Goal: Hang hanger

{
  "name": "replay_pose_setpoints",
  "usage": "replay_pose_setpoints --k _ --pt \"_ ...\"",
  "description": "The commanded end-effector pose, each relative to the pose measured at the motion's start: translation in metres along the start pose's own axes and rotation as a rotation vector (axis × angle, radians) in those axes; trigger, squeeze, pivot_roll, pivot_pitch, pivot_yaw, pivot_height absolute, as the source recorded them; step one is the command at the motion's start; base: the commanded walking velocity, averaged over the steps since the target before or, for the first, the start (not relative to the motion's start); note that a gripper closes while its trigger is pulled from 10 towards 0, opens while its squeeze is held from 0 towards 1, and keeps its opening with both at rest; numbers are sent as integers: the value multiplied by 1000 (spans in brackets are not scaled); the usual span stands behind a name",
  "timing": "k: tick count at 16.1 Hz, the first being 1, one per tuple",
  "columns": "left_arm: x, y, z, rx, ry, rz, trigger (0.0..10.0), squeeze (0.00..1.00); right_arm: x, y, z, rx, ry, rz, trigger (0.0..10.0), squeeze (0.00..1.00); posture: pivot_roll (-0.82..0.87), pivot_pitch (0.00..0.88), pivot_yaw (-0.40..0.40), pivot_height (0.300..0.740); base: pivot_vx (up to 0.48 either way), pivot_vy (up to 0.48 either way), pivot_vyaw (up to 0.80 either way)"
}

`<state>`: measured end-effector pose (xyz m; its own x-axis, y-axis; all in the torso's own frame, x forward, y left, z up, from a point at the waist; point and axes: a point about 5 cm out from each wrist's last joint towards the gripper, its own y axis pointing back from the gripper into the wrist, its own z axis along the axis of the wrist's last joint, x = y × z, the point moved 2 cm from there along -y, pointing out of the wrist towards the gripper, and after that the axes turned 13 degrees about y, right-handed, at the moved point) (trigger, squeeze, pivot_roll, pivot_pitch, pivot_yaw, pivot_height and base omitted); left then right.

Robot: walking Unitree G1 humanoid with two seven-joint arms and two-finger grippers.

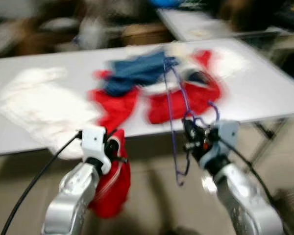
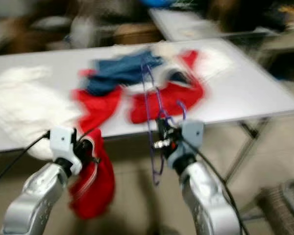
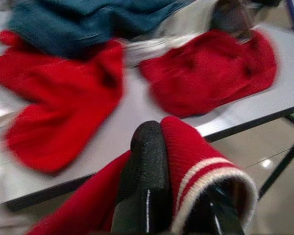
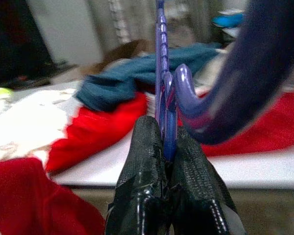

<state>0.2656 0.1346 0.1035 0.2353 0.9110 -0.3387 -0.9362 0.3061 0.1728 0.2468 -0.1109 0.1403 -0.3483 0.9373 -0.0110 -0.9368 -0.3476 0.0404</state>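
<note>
Head views were blurry, so camera was prob on the move. Far left on the table (image 1: 264,93): a white garment (image 1: 39,105) lay spread out. Next over, my left gripper (image 1: 112,147) sat just off the table's near edge, fingers (image 3: 147,166) clamped on a red sweater (image 1: 112,188) w/ a white-striped cuff; most of it hung down below the edge. Mid-table: more red clothing (image 1: 181,100) and a blue garment (image 1: 137,73) in a loose pile. Then my right gripper (image 1: 193,134), also in front of the table edge, fingers (image 4: 147,161) pinched tight on the purple hanger (image 1: 179,122) near its neck, hook (image 4: 245,88) curling close by the wrist cam, frame standing up over the pile and dipping below my hand.

Step in hand, as I judged it: both pieces held, sweater not on the hanger yet. Next move prob needed one hanger arm fed into the sweater's neck or shoulder, keeping both grips firm. No rail seen to hang it on.
</note>
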Motion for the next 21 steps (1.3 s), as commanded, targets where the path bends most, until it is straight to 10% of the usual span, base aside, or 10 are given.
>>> replay_pose_setpoints --k 1,8,11,12,13,15,16,21 --pt "-8 -2 8 -28 -3 -38 10000 0 0 0 8 -30 9 2 10000 0 -129 0 91 740 0 0 -800" --pt "9 -4 -5 -25 207 135 10000 0 -4 -1 5 -19 35 -13 10000 0 -137 0 104 740 0 0 -800" --pt "6 -2 -10 -8 111 119 10000 0 -7 -2 3 -11 27 -17 10000 0 -125 0 82 740 0 0 -800" --pt "1 -3 -6 -44 217 81 0 0 -7 -4 5 -16 33 -9 10000 0 -126 0 78 740 0 0 -800" --pt "-6 -2 0 -80 325 6 0 0 -5 -7 5 -20 37 0 10000 0 -129 0 79 740 0 0 -800" --pt "-3 -5 0 -85 239 80 0 0 -5 -7 8 -26 47 6 10000 0 -131 0 89 740 0 0 -800" --pt "-3 -6 -5 -63 265 92 10000 0 -6 -6 8 -23 47 0 10000 0 -134 0 89 740 0 0 -800" --pt "6 -14 -13 -41 215 250 10000 0 -12 -10 9 -24 49 -5 10000 0 -137 0 81 740 0 0 -269"
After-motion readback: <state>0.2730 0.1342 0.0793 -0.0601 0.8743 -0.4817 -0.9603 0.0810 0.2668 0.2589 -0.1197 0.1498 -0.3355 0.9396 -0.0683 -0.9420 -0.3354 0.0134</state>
